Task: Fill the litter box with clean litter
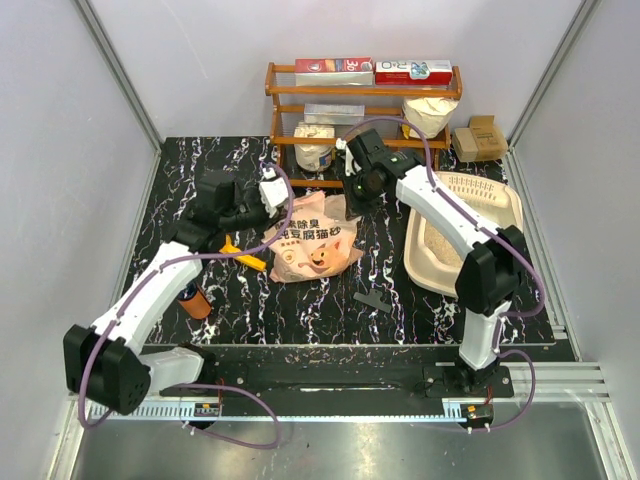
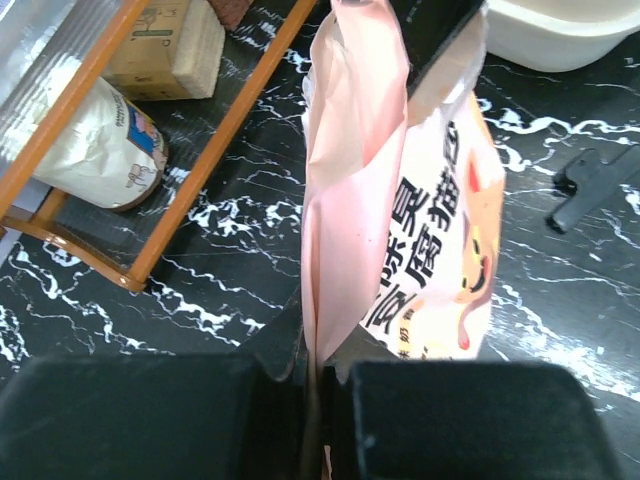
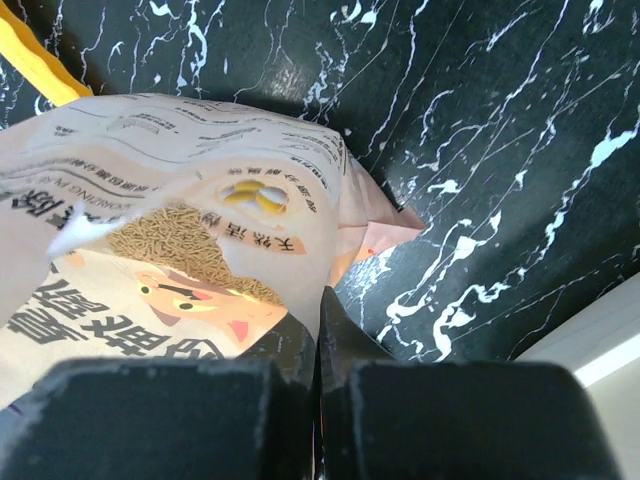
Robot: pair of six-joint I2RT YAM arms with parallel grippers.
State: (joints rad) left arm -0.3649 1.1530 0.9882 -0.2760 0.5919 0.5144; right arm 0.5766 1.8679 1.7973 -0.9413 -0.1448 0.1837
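The crinkled pink-orange litter bag point(image 1: 312, 248) is held up by its top edge over the middle of the black marble table, its cartoon face to the front. My left gripper point(image 1: 273, 195) is shut on the bag's upper left edge; in the left wrist view the jaws point(image 2: 318, 365) pinch the thin pink fold of the bag point(image 2: 430, 230). My right gripper point(image 1: 357, 197) is shut on the bag's upper right edge, its jaws point(image 3: 318, 325) closed on the rim of the bag point(image 3: 180, 170). The cream litter box point(image 1: 505, 205) sits to the right, with beige clean litter point(image 1: 437, 243) in its bottom.
A wooden shelf rack point(image 1: 360, 95) with boxes and white sacks stands at the back. A cardboard box point(image 1: 480, 138) sits at the back right. A yellow-handled tool point(image 1: 245, 255) and an orange bottle point(image 1: 197, 302) lie left of the bag. A small black piece point(image 1: 373, 299) lies in front.
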